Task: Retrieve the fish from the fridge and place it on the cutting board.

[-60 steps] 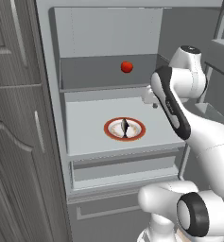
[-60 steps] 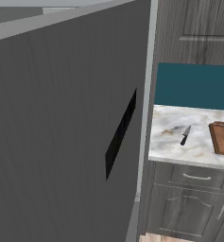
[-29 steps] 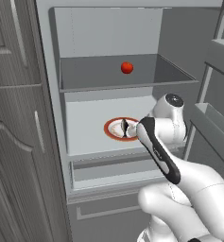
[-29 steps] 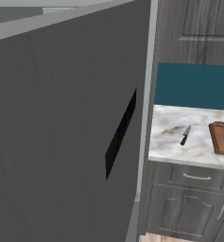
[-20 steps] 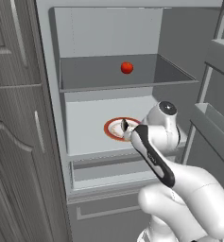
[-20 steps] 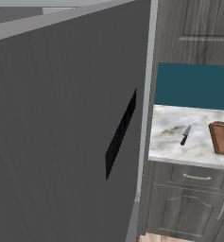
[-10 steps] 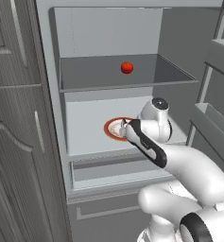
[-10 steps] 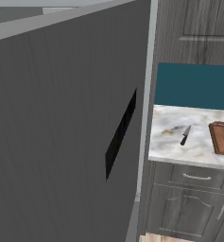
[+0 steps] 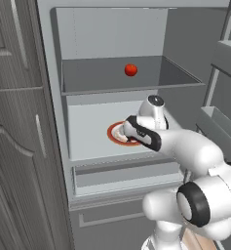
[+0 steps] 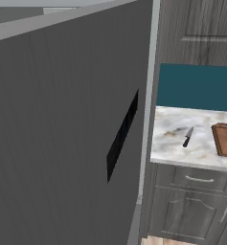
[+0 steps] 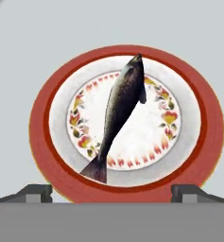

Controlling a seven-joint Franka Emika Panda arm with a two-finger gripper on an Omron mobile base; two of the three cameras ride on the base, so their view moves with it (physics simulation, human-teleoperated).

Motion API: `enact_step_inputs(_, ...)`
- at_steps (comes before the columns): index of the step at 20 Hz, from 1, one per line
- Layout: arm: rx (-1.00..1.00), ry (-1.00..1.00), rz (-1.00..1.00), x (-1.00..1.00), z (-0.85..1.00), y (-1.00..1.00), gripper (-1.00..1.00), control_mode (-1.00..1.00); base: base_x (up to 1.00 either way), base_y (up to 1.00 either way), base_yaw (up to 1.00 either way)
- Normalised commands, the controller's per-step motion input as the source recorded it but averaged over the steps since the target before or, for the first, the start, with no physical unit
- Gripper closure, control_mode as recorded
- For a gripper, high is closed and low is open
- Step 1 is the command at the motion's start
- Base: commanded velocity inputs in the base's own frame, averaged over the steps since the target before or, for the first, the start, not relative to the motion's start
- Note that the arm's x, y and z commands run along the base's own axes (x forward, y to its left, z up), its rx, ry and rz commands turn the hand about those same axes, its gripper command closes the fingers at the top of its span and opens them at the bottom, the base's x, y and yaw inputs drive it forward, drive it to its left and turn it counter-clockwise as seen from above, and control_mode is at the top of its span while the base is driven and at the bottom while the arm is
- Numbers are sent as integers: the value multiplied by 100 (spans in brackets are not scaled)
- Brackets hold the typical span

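Reaching in over the last few seconds, the arm has swung down from beside the fridge (image 9: 53,122) shelf to hang above the red-rimmed plate (image 11: 47,156). Its claw (image 11: 111,191) is spread wide and empty, tips still short of and above the fish (image 11: 120,106) lying on that plate. Next comes the descent; the cutting board (image 10: 225,139) waits on the table (image 10: 167,143).
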Motion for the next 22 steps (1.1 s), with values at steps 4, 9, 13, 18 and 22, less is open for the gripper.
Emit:
enact_step_inputs(4, 0, 0, -2, 36, -19, 0, -100, -100, 0, 0, 0)
enact_step_inputs(9, 0, 0, -2, 32, -25, 0, -100, -100, 0, 0, 0)
enact_step_inputs(13, 0, 0, 0, 25, -8, 1, -100, -100, 0, 0, 0)
enact_step_inputs(18, 0, 2, 0, 30, 0, 0, -100, -100, 0, 0, 0)
enact_step_inputs(22, 0, 4, 0, 23, -4, 0, -100, -100, 0, 0, 0)
